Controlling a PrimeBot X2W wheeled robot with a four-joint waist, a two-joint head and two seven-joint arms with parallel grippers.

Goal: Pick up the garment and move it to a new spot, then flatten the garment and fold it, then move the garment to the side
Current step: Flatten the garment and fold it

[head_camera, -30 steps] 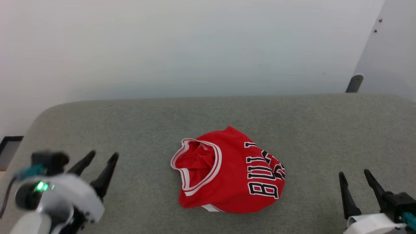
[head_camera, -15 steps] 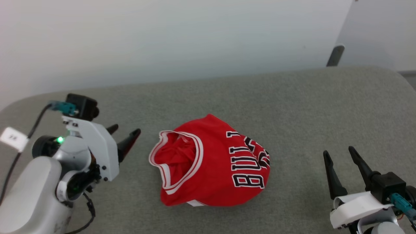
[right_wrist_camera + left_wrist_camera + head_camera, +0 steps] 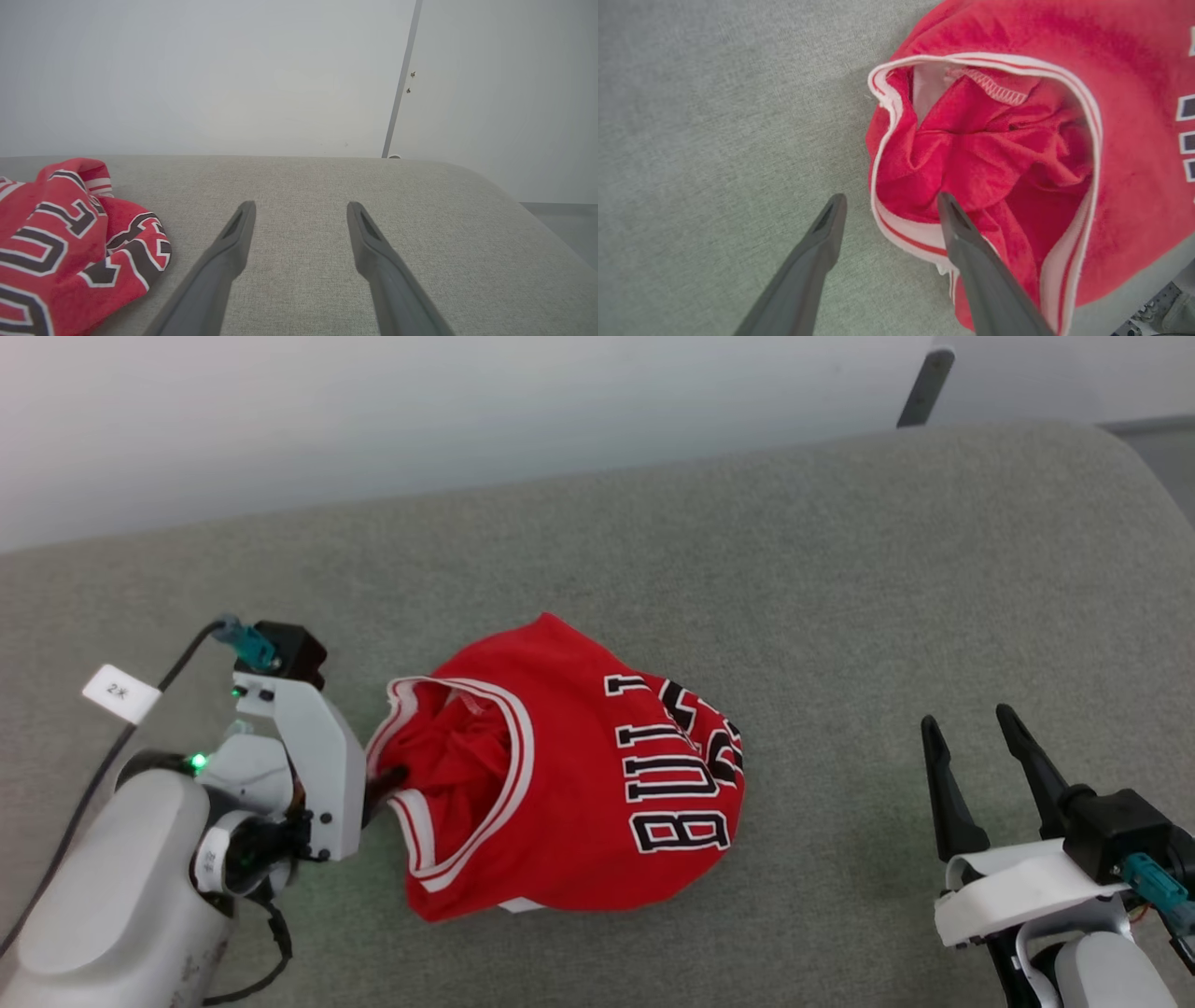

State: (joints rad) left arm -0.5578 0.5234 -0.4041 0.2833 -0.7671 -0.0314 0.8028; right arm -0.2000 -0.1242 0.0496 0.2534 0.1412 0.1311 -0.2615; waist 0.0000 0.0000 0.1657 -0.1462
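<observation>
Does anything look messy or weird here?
Yes. The garment lies scrunched in a heap on the grey surface, not flat. Its lettering runs sideways and buckles, and its striped-trim opening gapes with cloth bunched inside. The open left gripper straddles that trim, one finger inside.

Bright, even, diffuse light; faint shadow beside garment [image 3: 1120, 65] (wrist pics soft, stretched at edges)

silver arms [image 3: 103, 887], dark two-fingered hands [image 3: 965, 714], teal plugs [image 3: 245, 644], tag [image 3: 121, 693] perhaps "2k"
</observation>
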